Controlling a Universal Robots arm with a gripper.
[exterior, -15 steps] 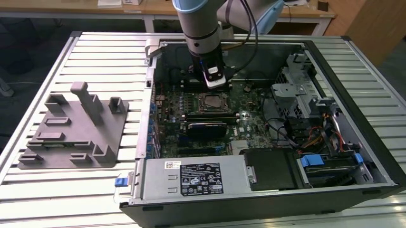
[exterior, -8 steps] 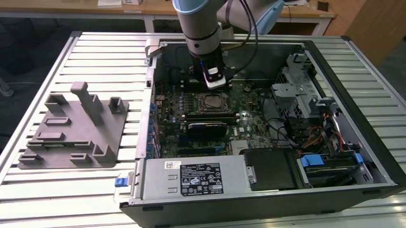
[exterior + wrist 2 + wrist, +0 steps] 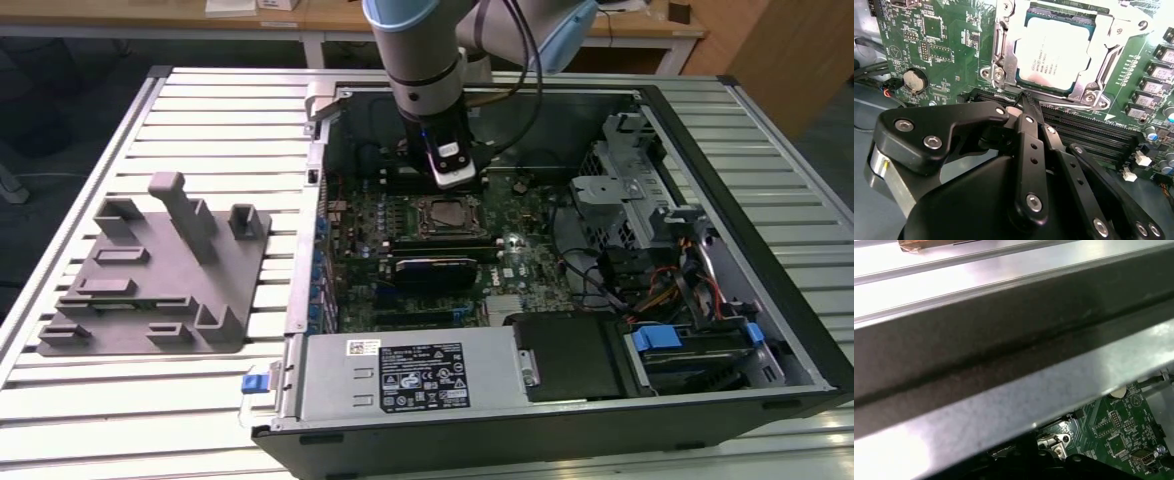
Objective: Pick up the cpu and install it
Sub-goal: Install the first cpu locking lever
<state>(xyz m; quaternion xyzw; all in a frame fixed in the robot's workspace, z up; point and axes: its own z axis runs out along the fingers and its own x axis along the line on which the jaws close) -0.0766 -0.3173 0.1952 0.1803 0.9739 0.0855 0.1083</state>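
Exterior view, upper centre of the frame: reaches down from above into the open computer case (image 3: 787, 330), ending in the gripper (image 3: 453, 184) just over the motherboard (image 3: 534, 265). Hangs right above the upper edge of the socket, close to the cpu (image 3: 441, 213) but not visibly touching it. Seated flat in the socket near the frame's middle, pale metal top facing up. Off to the exterior view's left, close beside the case: grey fixture plate (image 3: 147, 270) with upright posts, lying on the slatted table (image 3: 174, 420). Lower centre: power supply (image 3: 400, 375) inside the case.

Second wrist view: fingertips (image 3: 1027, 106) pressed together into one narrow point, pinching nothing, gripper (image 3: 1026, 102) poised just beside the socket bracket (image 3: 1004, 55). Beyond it, cpu (image 3: 1054, 52) framed by that bracket, lying level. Next to the tip, black memory slots (image 3: 1089, 135); further off, a coin battery (image 3: 915, 80) on the green board.

First wrist view: case wall (image 3: 1004, 390) up close, with a corner of green motherboard (image 3: 1114, 425) past it.
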